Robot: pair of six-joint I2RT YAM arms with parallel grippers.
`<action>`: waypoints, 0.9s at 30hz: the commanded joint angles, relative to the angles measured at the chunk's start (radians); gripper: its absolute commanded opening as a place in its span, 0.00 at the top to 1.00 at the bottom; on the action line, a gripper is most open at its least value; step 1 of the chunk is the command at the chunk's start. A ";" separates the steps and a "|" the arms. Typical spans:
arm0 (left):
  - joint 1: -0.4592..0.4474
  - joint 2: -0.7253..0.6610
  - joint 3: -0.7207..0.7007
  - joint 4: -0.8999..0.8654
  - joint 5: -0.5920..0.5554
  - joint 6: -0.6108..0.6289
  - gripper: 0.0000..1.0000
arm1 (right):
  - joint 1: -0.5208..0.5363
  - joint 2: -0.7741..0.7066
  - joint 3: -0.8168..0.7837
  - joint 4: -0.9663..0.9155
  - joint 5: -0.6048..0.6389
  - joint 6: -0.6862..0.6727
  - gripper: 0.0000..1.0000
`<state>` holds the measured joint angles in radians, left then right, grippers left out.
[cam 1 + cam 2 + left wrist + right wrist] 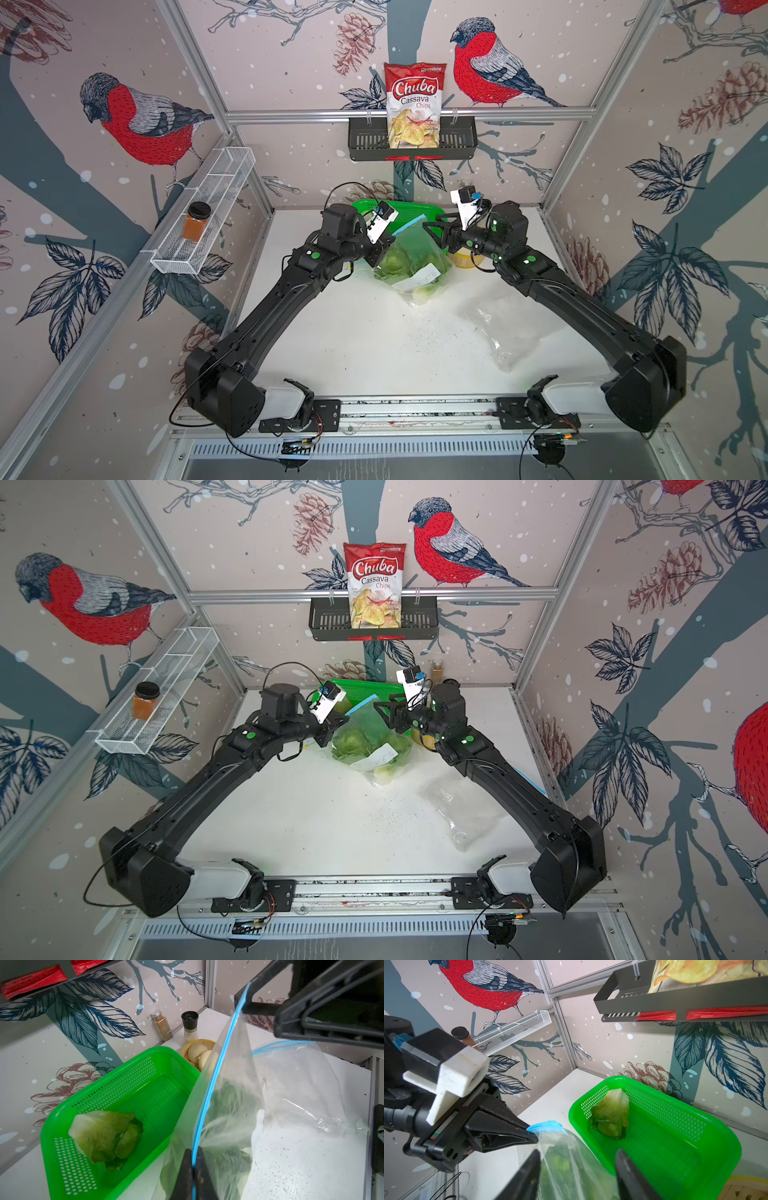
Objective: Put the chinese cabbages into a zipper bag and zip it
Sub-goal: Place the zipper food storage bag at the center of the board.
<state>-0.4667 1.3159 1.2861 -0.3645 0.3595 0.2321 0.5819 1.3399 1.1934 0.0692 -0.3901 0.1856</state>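
The clear zipper bag point(415, 257) point(370, 746) with a blue zip strip hangs over the middle back of the table. Green chinese cabbages point(392, 262) point(351, 744) show through its wall. My left gripper point(193, 1159) point(384, 245) is shut on the blue strip at the bag's left top corner. My right gripper point(577, 1157) point(432, 232) is open, its fingers on either side of the bag's upper right part, not touching it. Another cabbage point(106, 1136) point(610, 1115) lies in the green basket point(128, 1076) just behind the bag.
An empty clear plastic bag point(503, 328) lies on the table to the right. A yellow bowl of pale buns point(197, 1053), a spice jar point(162, 1025) and a grinder point(189, 1024) stand at the back wall. A chips bag point(413, 108) sits in the black wall shelf above.
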 commanded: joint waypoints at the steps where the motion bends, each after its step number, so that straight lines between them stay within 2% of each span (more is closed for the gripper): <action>1: 0.003 -0.080 -0.027 0.023 -0.120 -0.088 1.00 | 0.007 -0.021 0.005 -0.002 0.028 0.027 0.18; 6: 0.024 -0.225 -0.049 -0.069 -0.382 -0.191 1.00 | 0.007 -0.063 -0.028 0.009 0.062 0.075 0.00; 12: 0.147 -0.262 0.047 -0.233 -0.719 -0.260 1.00 | 0.006 -0.079 -0.075 0.018 0.079 0.104 0.00; 18: 0.231 -0.150 0.140 -0.306 -0.976 -0.254 1.00 | -0.009 -0.076 -0.116 0.022 0.111 0.131 0.00; 22: 0.235 -0.062 0.127 -0.264 -1.024 -0.274 1.00 | -0.029 -0.073 -0.135 0.013 0.126 0.151 0.00; 24: 0.234 -0.007 0.099 -0.233 -0.940 -0.326 1.00 | -0.038 -0.078 -0.150 0.018 0.126 0.164 0.00; 27: 0.228 0.065 0.010 -0.125 -0.746 -0.388 1.00 | -0.050 -0.081 -0.169 0.019 0.127 0.170 0.00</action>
<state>-0.2329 1.3369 1.3476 -0.6044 -0.5385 -0.0750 0.5392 1.2633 1.0348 0.0704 -0.2714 0.3401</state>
